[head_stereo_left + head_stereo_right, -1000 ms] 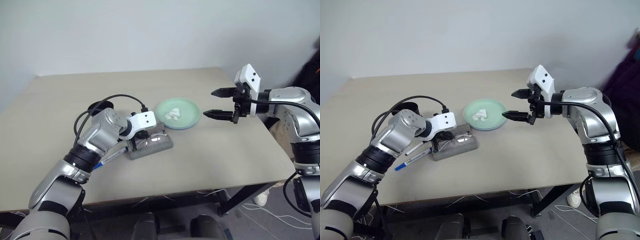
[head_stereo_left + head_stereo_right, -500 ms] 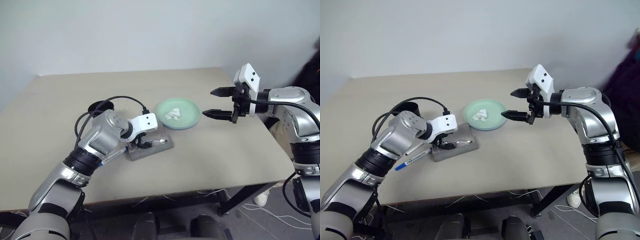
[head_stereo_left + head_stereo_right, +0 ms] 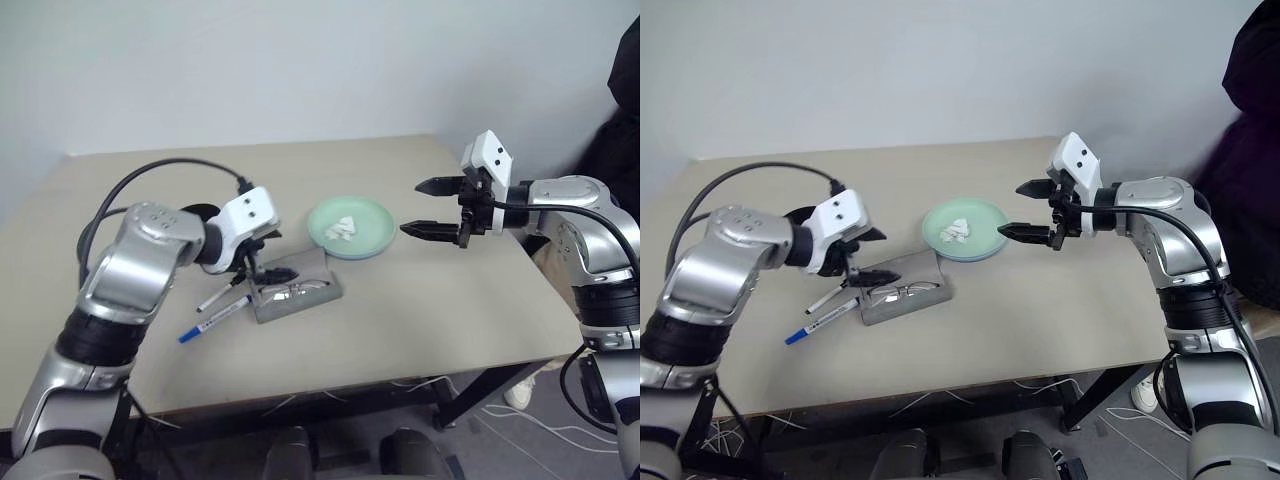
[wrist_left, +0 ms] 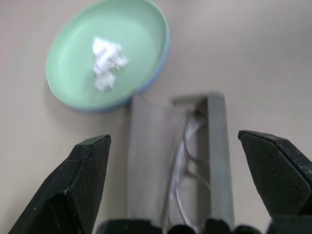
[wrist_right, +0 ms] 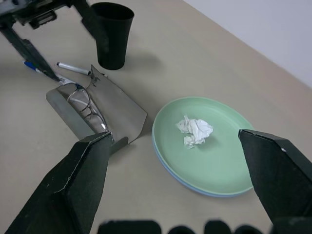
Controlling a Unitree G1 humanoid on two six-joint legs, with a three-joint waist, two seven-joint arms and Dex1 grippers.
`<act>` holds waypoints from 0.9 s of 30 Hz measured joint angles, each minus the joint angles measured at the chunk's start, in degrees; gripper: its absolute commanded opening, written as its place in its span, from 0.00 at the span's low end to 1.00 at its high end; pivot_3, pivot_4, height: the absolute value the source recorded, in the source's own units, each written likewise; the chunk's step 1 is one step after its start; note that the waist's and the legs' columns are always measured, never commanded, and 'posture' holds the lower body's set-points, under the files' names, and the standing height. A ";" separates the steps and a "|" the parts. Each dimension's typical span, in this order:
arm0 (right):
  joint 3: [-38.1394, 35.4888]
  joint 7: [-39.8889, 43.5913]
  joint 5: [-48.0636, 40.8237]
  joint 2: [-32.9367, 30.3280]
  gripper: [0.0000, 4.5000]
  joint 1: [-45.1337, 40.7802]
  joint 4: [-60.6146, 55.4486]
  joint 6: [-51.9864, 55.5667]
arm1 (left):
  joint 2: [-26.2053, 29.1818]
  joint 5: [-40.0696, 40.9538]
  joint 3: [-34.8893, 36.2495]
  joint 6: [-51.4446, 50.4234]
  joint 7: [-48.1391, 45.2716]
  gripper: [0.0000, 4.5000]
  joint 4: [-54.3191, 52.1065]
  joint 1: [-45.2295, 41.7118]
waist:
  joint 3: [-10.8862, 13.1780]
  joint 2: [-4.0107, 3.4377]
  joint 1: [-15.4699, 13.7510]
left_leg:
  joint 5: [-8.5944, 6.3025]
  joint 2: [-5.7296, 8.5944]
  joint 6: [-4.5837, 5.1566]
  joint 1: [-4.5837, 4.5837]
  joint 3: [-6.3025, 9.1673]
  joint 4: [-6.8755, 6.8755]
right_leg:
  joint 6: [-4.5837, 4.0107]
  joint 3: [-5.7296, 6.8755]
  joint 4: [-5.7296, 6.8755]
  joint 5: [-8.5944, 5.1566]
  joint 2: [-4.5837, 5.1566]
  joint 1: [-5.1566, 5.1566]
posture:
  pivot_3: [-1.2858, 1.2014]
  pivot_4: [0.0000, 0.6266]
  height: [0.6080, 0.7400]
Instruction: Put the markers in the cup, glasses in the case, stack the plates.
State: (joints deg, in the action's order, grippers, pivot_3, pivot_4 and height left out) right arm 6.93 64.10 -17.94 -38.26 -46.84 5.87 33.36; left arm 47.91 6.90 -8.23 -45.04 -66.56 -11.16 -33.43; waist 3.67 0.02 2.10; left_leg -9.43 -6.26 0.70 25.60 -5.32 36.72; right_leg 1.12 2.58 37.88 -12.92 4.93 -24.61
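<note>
Left of centre in the head views, the left gripper (image 3: 262,258) is hovering released over the open case (image 3: 300,290), where the glasses (image 5: 85,108) are lying inside. The right gripper (image 3: 432,207) is hanging spread and empty right of the stacked plates (image 3: 372,232). The markers (image 3: 217,309) are lying beside the case, the cup (image 5: 112,34) standing behind.
</note>
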 measured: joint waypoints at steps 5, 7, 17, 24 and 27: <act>0.43 0.47 -0.01 0.44 1.00 -0.13 0.25 -0.27 | 3.09 3.12 4.86 7.32 -1.20 0.99 1.28 6.57 | 0.00 0.02 -0.51 | 0.00 -0.02 0.00 0.00 -0.01 0.05 | -0.01 0.08 0.00 0.01 0.04 0.01 | 0.52 0.00 0.79; 0.66 0.60 0.01 0.69 1.00 -0.19 0.33 -0.35 | 3.79 3.31 7.08 11.75 -1.23 0.99 3.65 9.75 | -0.01 0.00 -0.51 | 0.00 -0.05 -0.01 0.01 -0.06 0.04 | -0.04 0.08 -0.01 0.03 0.06 -0.03 | 0.52 0.00 0.79; 0.90 1.03 0.04 0.80 1.00 -0.20 1.44 -0.66 | 2.55 4.35 9.94 24.49 0.48 0.99 12.40 13.96 | -0.02 0.02 -0.94 | -0.01 -0.14 -0.02 0.06 -0.14 -0.17 | -0.12 0.19 -0.02 0.09 0.06 -0.24 | 0.52 0.00 0.79; 0.95 0.86 0.00 0.82 1.00 -0.08 1.27 -0.49 | -2.34 3.71 10.31 26.58 7.41 0.99 22.27 3.99 | -0.02 0.04 -0.94 | 0.00 -0.14 -0.02 0.11 -0.14 -0.10 | -0.11 0.23 -0.01 0.12 0.04 -0.23 | 0.52 0.00 0.79; 0.95 0.58 0.00 0.83 1.00 -0.04 1.19 -0.40 | -3.75 1.48 9.33 27.61 10.33 0.91 26.97 0.43 | -0.03 0.02 -0.93 | 0.00 -0.13 -0.02 0.11 -0.15 -0.10 | -0.10 0.22 -0.01 0.12 0.04 -0.22 | 0.52 0.00 0.79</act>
State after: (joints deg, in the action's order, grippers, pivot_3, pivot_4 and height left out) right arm 7.88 64.68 -17.94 -37.42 -46.88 7.06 32.95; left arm 44.16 8.38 1.10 -17.43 -56.23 15.81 -33.01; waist 3.64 0.05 1.17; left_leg -9.44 -6.40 0.69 25.71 -5.47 36.62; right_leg 1.02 2.79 37.87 -12.80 4.97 -24.82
